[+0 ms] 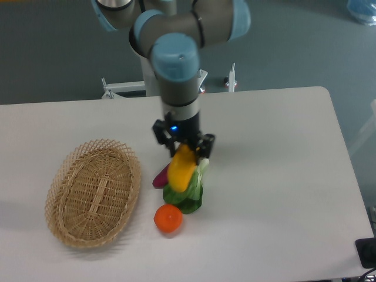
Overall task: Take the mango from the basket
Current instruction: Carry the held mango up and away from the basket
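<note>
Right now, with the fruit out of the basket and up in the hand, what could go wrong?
1. The hand grips only the upper end of the elongated yellow-orange mango; most of the fruit hangs below, so it may slip or swing loose.
2. The mango hangs right over the leafy green vegetable and the purple eggplant-like piece; a drop or descent here would likely hit them.
3. The round orange fruit sits just below and could get knocked rolling.

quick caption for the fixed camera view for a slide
Pincer holds the mango above the bok choy, with the wicker basket empty at left.
</note>
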Action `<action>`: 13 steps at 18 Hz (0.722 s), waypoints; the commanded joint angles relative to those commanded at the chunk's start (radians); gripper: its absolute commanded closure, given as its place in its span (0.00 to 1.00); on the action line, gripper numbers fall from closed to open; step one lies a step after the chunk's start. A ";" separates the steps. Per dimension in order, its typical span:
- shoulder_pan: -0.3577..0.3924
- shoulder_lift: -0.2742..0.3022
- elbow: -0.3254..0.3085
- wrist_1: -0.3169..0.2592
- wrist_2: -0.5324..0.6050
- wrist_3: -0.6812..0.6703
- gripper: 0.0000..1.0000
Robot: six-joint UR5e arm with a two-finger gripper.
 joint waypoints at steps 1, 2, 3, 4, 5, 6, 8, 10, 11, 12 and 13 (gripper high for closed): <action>0.020 0.008 0.000 -0.009 -0.014 0.037 0.37; 0.043 0.018 0.000 -0.012 -0.034 0.075 0.37; 0.051 0.022 0.000 -0.020 -0.038 0.089 0.37; 0.056 0.022 0.000 -0.026 -0.039 0.106 0.38; 0.062 0.022 0.000 -0.028 -0.039 0.111 0.38; 0.065 0.022 0.000 -0.029 -0.039 0.114 0.38; 0.065 0.022 0.002 -0.029 -0.040 0.114 0.38; 0.063 0.023 0.002 -0.029 -0.040 0.114 0.38; 0.063 0.025 0.002 -0.029 -0.040 0.114 0.38; 0.063 0.023 0.002 -0.029 -0.040 0.114 0.38; 0.063 0.025 0.002 -0.029 -0.042 0.114 0.38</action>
